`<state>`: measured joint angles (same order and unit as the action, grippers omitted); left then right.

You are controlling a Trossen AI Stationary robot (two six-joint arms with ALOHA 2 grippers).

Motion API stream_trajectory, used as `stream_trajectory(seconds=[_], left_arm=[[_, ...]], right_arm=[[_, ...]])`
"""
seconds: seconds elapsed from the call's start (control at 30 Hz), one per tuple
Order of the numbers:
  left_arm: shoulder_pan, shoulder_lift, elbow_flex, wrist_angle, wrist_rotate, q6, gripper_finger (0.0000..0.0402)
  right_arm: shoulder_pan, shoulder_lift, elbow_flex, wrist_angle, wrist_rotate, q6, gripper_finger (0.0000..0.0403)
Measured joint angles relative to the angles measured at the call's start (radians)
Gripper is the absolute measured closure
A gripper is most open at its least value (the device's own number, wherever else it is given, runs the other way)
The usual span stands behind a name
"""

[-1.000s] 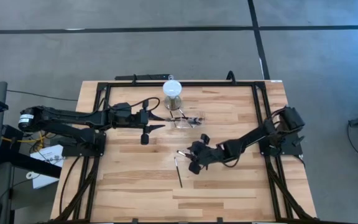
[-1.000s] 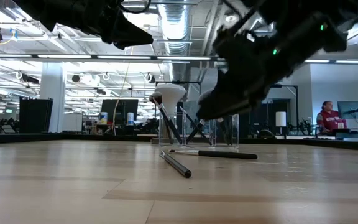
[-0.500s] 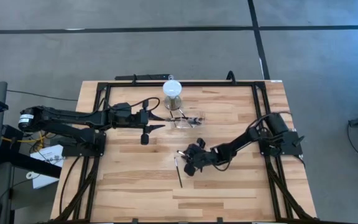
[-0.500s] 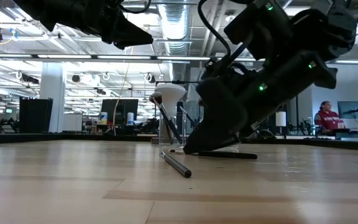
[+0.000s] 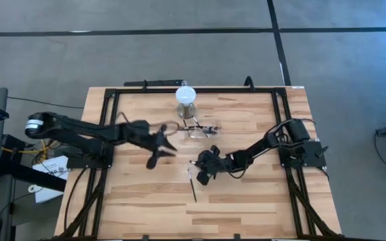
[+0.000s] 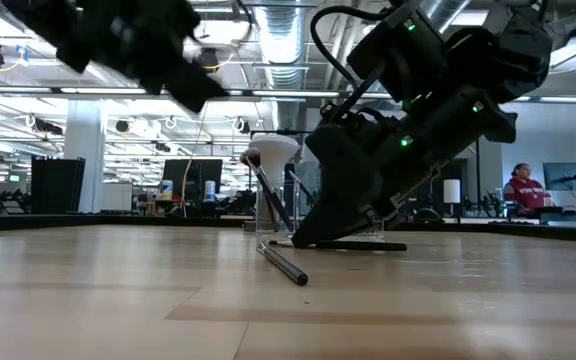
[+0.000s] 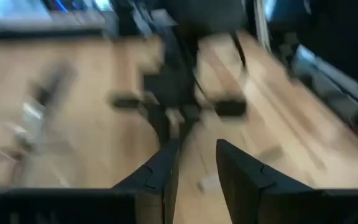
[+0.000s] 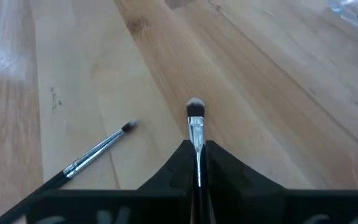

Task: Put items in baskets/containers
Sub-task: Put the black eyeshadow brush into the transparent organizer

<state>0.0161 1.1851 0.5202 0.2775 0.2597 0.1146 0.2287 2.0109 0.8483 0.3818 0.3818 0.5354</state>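
Note:
My right gripper (image 5: 200, 170) is down at the table's middle, shut on a slim makeup brush (image 8: 195, 118) whose silvery ferrule and dark bristle tip stick out past the fingertips. A second brush (image 8: 95, 155) lies flat on the wood just beside it, on the near side (image 5: 192, 187). The clear container (image 5: 200, 128) stands farther back, with several brushes leaning in it. My left gripper (image 7: 196, 163) is open with nothing between its fingers; it hovers left of the container (image 5: 169, 142). My right gripper pinches the brush between its two fingers just behind the ferrule (image 8: 196, 155), near the bristle end. The fingers slant down from the table's right and lie along the brush. In the low view the brush's handle (image 6: 373, 245) lies on the table under the gripper.
A grey cylinder with a white round top (image 5: 186, 97) stands at the far edge behind the container. A black frame (image 5: 112, 100) runs round the table's sides. Bare wood lies toward the near edge (image 5: 200, 214). A person (image 6: 528, 190) shows in the room beyond.
My right gripper has come down to the table and shut on the brush lying there. My left gripper has swung away from the container toward the table's near edge, staying open.

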Motion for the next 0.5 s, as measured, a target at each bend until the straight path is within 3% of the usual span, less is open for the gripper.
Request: stream_trajectory(seconds=[0.23,0.5], left_arm=[[-0.081,0.238,-0.036,0.16,-0.053,0.0,0.0293],[-0.075,0.451,-0.034,0.316,-0.139,0.002,0.0262]], right_arm=[[-0.013,0.01,0.008,0.112,-0.001,-0.095,0.039],[-0.011,0.009,0.038,0.123,0.0,-0.102,0.04]])
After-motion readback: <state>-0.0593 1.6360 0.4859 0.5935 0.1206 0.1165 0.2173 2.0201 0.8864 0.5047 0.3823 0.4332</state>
